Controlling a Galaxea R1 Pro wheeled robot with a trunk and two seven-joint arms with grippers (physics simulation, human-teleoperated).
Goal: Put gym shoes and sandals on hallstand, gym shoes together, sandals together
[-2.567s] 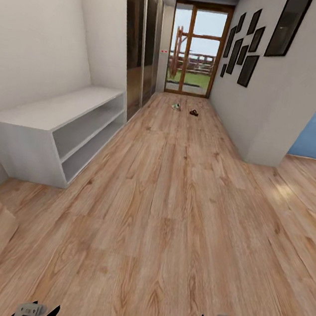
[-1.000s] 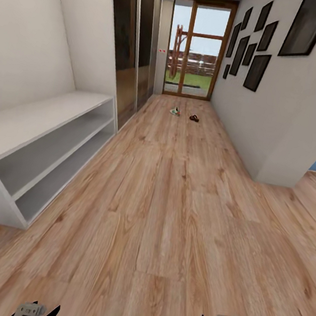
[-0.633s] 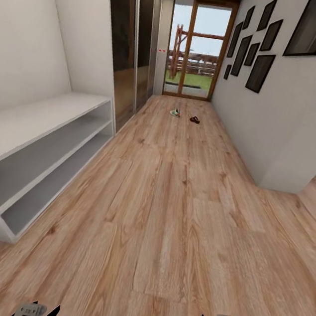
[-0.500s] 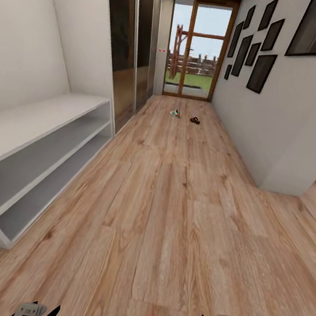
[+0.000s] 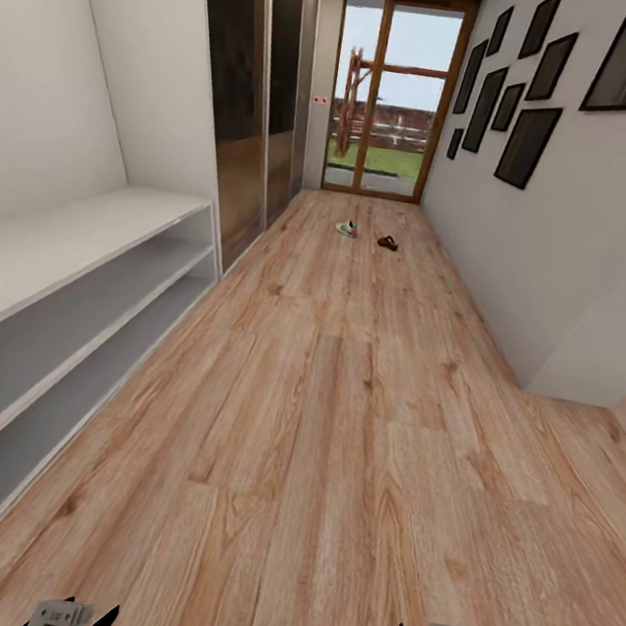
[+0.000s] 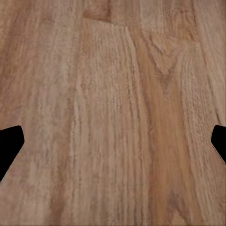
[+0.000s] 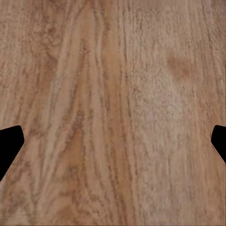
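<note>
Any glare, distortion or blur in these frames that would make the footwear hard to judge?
Head view: wide-angle lens bows the walls and hallstand outward; bright daylight through the glass door, reflections on the dark wardrobe doors. The gym shoe and sandal are too small for detail. Both wrist views: even light, slightly soft wood grain on the corridor floor, no glare.

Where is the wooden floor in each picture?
Head view: the corridor floor runs from the bottom edge up to the glass door.
Left wrist view: its planks lie between the open fingertips.
Right wrist view: planks too.
Shared landmark: the light brown wood grain.
</note>
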